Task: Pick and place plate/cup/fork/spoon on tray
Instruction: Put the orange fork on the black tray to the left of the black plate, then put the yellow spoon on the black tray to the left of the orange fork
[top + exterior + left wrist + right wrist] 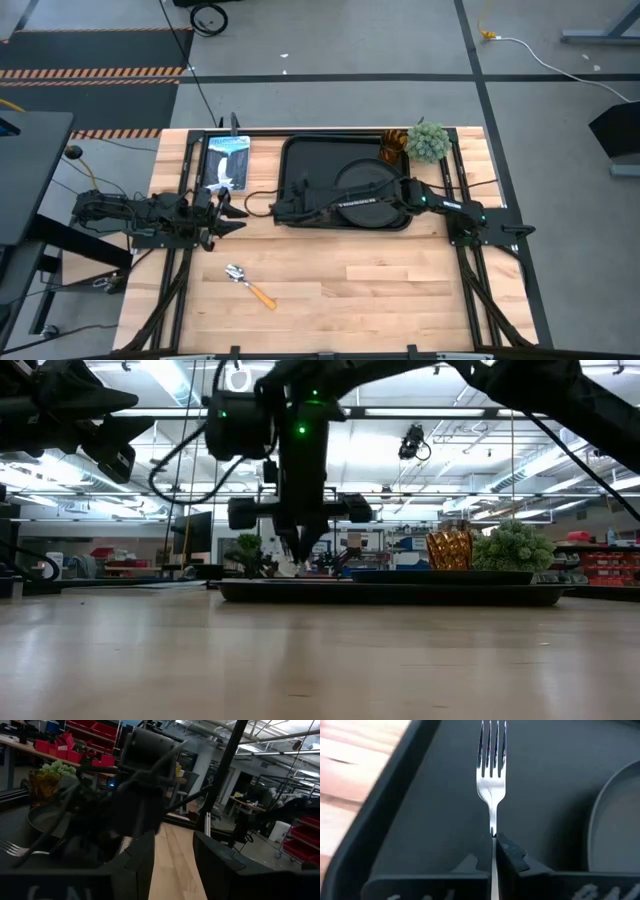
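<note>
The black tray lies at the table's far middle. The black plate lies on the tray's floor and the amber cup stands in the tray's far right corner. My right gripper reaches over the tray's left part, pointing down in the low view, shut on the fork. The fork's tines also show in the left wrist view. The spoon lies on the bare wood near the front left. My left gripper is open and empty, left of the tray. My right gripper pinches the fork's thin stem, just behind the tines' neck, between its two fingertips. The fingers come from above. The fork lies level along the tray's floor, tines away from the fingers; I cannot tell whether it touches the floor.
A small green potted plant stands beside the tray's far right corner. A printed card lies left of the tray. Bare wood spreads across the table's near half.
</note>
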Robot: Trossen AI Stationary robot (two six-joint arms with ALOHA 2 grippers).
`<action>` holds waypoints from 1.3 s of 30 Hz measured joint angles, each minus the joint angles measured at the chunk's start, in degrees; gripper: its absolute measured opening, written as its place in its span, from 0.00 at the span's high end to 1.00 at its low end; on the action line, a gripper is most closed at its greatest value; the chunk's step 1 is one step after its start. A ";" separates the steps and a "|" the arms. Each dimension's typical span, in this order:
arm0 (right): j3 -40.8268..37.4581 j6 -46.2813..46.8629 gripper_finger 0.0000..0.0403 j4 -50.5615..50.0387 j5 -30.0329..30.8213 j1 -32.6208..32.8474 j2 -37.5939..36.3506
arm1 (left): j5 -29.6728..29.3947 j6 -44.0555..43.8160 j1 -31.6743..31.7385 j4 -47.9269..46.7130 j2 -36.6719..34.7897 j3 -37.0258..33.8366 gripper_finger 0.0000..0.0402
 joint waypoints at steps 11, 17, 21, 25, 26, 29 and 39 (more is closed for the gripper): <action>-2.63 -0.58 0.97 -2.16 -3.74 -3.04 -0.02 | 0.02 0.00 0.01 0.01 0.00 -0.01 0.65; -2.60 -0.56 0.97 -3.47 -4.36 -3.32 -0.02 | 0.02 0.00 0.01 0.01 0.00 -0.01 0.65; -2.58 0.82 0.97 -4.43 -4.44 -3.49 -0.02 | 0.01 0.00 0.01 0.02 0.01 -0.01 0.65; -2.58 2.66 0.93 -6.50 -4.64 -3.59 -0.02 | 0.02 0.00 0.02 0.02 0.00 0.00 0.65; -2.58 2.87 0.92 -6.78 -4.68 -3.58 -0.02 | 0.02 0.00 0.02 0.02 0.00 0.00 0.65; -2.58 2.88 0.87 -6.80 -4.83 -3.58 -0.02 | 0.02 0.00 0.01 0.02 0.00 -0.02 0.65; -0.75 -1.79 0.74 -6.04 -4.69 -2.67 0.02 | 0.00 0.00 0.02 0.02 0.01 0.00 0.65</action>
